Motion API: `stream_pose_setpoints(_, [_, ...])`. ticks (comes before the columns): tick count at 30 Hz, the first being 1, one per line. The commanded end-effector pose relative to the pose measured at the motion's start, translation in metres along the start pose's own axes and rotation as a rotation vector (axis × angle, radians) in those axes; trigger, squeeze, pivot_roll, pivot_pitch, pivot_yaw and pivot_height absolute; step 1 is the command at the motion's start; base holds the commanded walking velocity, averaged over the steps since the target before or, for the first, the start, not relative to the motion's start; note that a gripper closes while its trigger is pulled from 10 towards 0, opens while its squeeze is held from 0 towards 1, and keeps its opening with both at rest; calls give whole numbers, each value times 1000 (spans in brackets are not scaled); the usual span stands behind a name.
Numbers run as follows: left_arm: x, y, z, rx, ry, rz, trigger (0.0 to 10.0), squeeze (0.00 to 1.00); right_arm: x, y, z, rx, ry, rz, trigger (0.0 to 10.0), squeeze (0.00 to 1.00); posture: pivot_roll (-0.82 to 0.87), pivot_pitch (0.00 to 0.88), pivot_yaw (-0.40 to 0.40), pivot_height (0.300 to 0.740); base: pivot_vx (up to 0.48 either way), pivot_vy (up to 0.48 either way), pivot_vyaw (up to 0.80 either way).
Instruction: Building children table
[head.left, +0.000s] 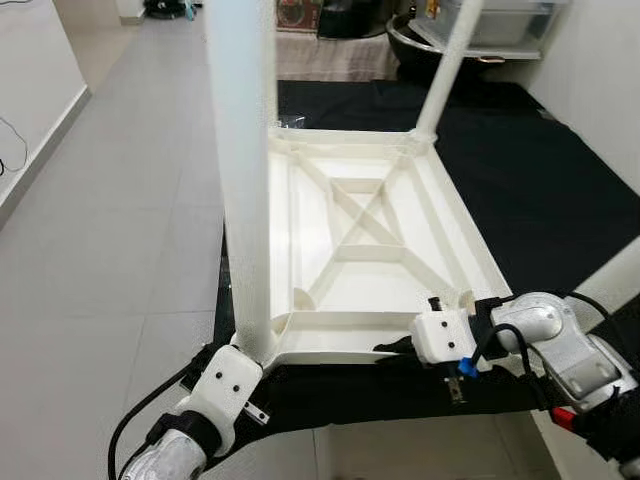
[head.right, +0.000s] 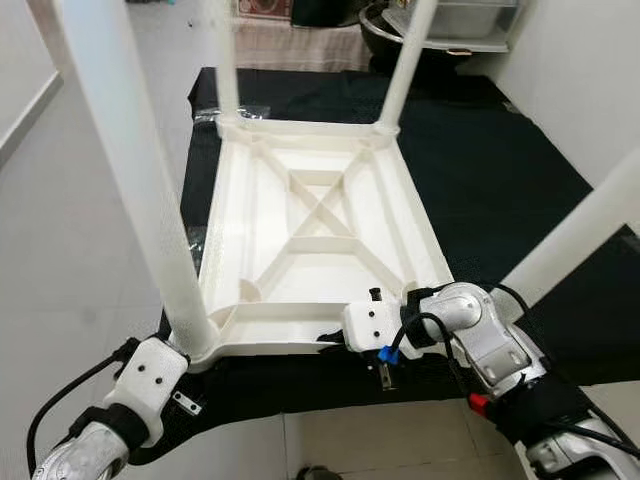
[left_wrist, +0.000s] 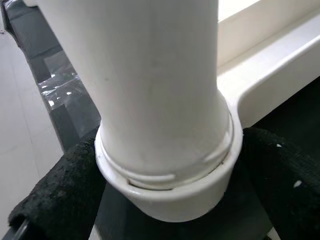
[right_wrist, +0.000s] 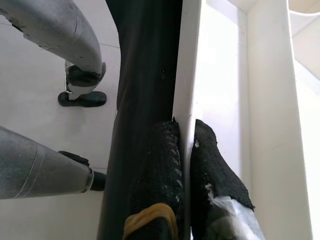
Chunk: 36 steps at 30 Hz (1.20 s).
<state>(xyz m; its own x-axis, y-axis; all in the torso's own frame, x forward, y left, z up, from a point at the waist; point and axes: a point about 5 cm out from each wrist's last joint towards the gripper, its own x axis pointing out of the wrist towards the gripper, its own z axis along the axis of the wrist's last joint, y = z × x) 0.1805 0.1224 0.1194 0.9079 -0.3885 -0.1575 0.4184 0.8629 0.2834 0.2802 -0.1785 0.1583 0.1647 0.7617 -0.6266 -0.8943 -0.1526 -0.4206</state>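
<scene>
A white plastic children's table (head.left: 360, 280) lies upside down on a black mat, with its legs pointing up. My left gripper (head.left: 250, 352) is shut around the base of the near-left leg (head.left: 245, 180), at its socket (left_wrist: 170, 200). A black finger (left_wrist: 55, 195) shows on each side of that socket. My right gripper (head.left: 392, 348) is shut on the table's near rim (right_wrist: 187, 75), with one finger (right_wrist: 160, 165) outside and the other inside. The far-left leg (head.right: 225, 60), far-right leg (head.right: 400, 65) and near-right leg (head.right: 580, 230) stand in their corners.
The black mat (head.left: 560, 190) spreads to the right and far side. Grey tiled floor (head.left: 130, 200) runs along the left to a white wall. A clear plastic bag (head.left: 290, 122) lies by the far-left corner. A steel bowl (head.left: 410, 40) and shelf stand at the back.
</scene>
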Motion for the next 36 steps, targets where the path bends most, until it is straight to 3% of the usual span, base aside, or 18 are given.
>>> stream_pose_setpoints(1, [-4, -10, 5, -2, -7, -42, 10000, 0, -3, -19, 31, -196, -88, -64, 0, 0, 23, 88, -104, 740, 0, 0, 0])
stream_pose_setpoints(6, [-9, -10, 5, -4, 7, -29, 10000, 0, -2, -24, 30, -189, -77, -88, 0, 0, 28, 87, -107, 740, 0, 0, 0])
stream_pose_setpoints(9, [-8, -11, 2, -14, 21, -46, 10000, 0, -3, -34, 20, -100, 32, -143, 0, 0, 23, 83, -103, 740, 0, 0, 0])
stream_pose_setpoints(12, [-10, -11, 3, -8, 16, -58, 10000, 0, -4, -37, 14, -67, 74, -170, 0, 0, 21, 84, -102, 740, 0, 0, 0])
stream_pose_setpoints(17, [-11, -11, 3, 1, 15, -70, 10000, 0, -4, -38, 11, -45, 90, -183, 0, 0, 25, 86, -102, 740, 0, 0, 0])
stream_pose_setpoints(19, [-14, -11, 2, 23, 19, -107, 10000, 0, -3, -39, 5, 25, 122, -209, 0, 0, 34, 86, -104, 740, 0, 0, 0])
stream_pose_setpoints(23, [-17, -10, 1, 31, 18, -125, 10000, 0, -1, -37, 4, 45, 131, -204, 0, 0, 32, 86, -100, 740, 0, 0, 0])
stream_pose_setpoints(24, [-19, -9, 1, 26, 15, -129, 10000, 0, 0, -36, 3, 68, 128, -216, 4510, 0, 34, 85, -101, 740, 0, 0, 0])
stream_pose_setpoints(25, [-20, -8, 1, 30, 13, -131, 10000, 0, 1, -35, 2, 90, 131, -217, 10000, 0, 33, 85, -99, 740, 0, 0, 0])
stream_pose_setpoints(28, [-21, -10, 4, 19, 5, -136, 10000, 0, 5, -33, 9, 94, 86, -200, 10000, 0, 33, 84, -100, 740, 0, 0, 0])
stream_pose_setpoints(29, [-20, -11, 4, 10, 3, -136, 10000, 0, 6, -32, 14, 94, 45, -188, 10000, 753, 33, 84, -98, 740, 0, 0, 0])
stream_pose_setpoints(30, [-20, -11, 4, 10, 3, -136, 10000, 0, 6, -32, 14, 94, 45, -188, 10000, 753, 33, 84, -98, 740, 0, 0, 0])
stream_pose_setpoints(31, [-20, -12, 5, 5, 1, -137, 10000, 0, 7, -31, 18, 116, 10, -187, 10000, 1000, 33, 84, -98, 740, 0, 0, 0])
stream_pose_setpoints(36, [-20, -13, 5, 1, 0, -138, 10000, 0, 8, -32, 21, 155, -18, -191, 10000, 1000, 32, 80, -99, 740, 0, 0, 0])
